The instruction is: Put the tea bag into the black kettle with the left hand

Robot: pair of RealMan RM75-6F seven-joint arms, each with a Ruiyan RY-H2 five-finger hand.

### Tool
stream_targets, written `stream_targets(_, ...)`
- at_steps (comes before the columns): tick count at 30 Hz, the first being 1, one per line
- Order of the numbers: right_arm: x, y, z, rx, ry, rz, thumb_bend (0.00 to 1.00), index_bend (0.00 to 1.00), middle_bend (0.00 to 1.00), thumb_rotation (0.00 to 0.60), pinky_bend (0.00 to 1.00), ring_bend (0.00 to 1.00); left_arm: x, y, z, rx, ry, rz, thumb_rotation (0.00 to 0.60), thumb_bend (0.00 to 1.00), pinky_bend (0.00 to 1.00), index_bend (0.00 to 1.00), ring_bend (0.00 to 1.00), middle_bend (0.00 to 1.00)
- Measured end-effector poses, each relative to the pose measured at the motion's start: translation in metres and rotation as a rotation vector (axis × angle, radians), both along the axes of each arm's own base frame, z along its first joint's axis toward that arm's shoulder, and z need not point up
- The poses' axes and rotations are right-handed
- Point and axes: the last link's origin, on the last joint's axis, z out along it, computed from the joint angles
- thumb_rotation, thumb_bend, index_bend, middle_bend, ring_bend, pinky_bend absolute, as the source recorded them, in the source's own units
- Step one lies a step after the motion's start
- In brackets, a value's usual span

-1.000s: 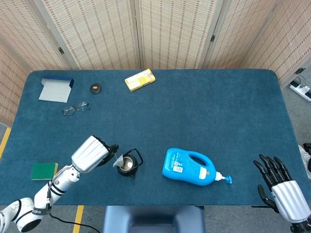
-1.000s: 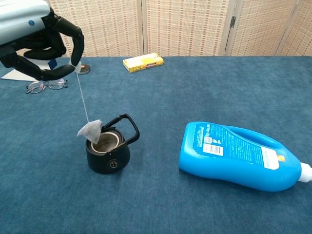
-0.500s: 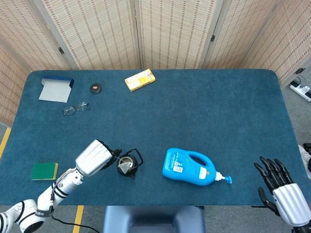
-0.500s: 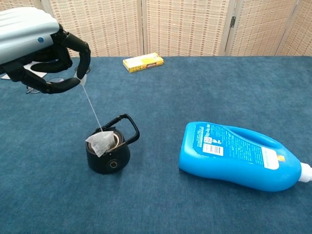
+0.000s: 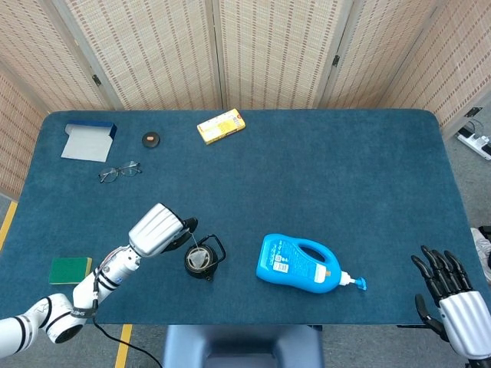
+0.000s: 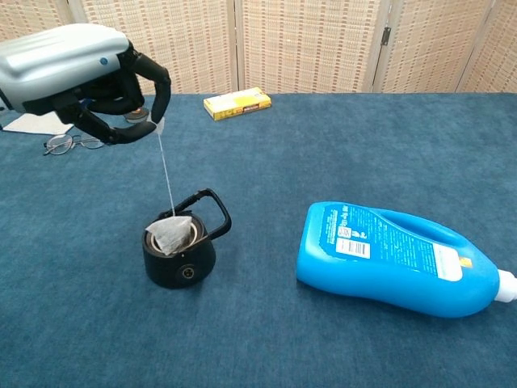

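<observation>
The shiny silver left hand (image 6: pixel 89 77) pinches a thin string; the papery tea bag (image 6: pixel 173 234) sits in the round black kettle (image 6: pixel 179 252).

Chest view. The left hand (image 6: pixel 97 85) hangs above and to the left of the black kettle (image 6: pixel 181 250), its fingers curled to pinch the upper end of a thin string (image 6: pixel 166 174). The string runs down to the tea bag (image 6: pixel 171 234), which rests at the kettle's open mouth, leaning on the rim. The kettle's handle (image 6: pixel 206 212) is tilted toward the right. A blue detergent bottle (image 6: pixel 396 259) lies on its side on the blue worktop (image 6: pixel 323 153). Further back: a yellow box (image 6: pixel 237 103) and glasses (image 6: pixel 69 144).
</observation>
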Motion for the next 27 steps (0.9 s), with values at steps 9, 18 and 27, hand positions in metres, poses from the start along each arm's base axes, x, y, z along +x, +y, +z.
stream_targets(9,-0.004,-0.001,0.003,-0.026,-0.011,-0.033,0.58,0.0,0.0,0.6,0.0,0.0,-0.008,0.019,-0.023,-0.083,-0.009,0.033,0.6,0.65,1.0,0.71,1.0,1.0)
stream_targets(18,-0.003,-0.004,-0.001,0.0,0.001,-0.03,0.58,0.0,0.0,0.6,0.0,0.0,-0.025,0.008,-0.012,-0.064,-0.043,0.037,0.6,0.65,1.0,0.72,1.0,1.0)
stream_targets(27,0.001,0.0,-0.006,0.024,0.02,0.001,0.58,0.0,0.0,0.6,0.0,0.0,-0.068,-0.013,0.007,-0.01,-0.07,0.132,0.6,0.65,1.0,0.73,1.0,1.0)
